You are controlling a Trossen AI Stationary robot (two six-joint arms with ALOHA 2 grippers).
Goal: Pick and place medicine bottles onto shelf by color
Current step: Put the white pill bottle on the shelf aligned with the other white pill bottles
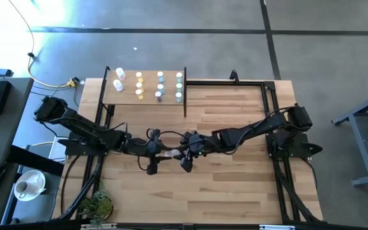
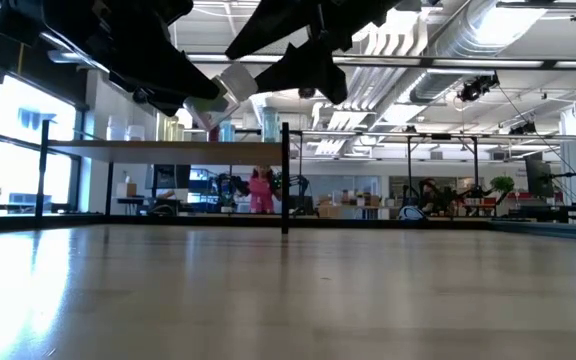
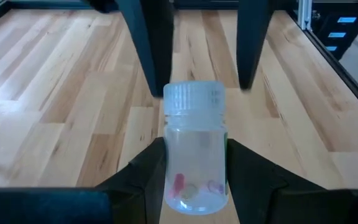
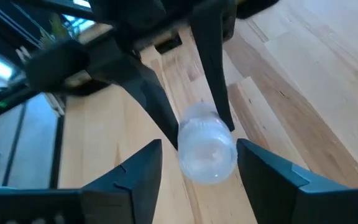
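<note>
Left pincer (image 3: 191,171) around clear ribbed-cap bottle (image 3: 194,149)

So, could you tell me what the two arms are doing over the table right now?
They are passing a clear medicine bottle between them in mid-air above the middle of the table. The left pincer grips its body, while the right pincer stands open around its cap end. Other bottles already stand in rows on the shelf.

A light wood-plank tabletop (image 1: 235,185) carries a small wooden shelf (image 1: 128,99) at its far-left corner, with medicine bottles (image 1: 159,87) standing in columns.
</note>
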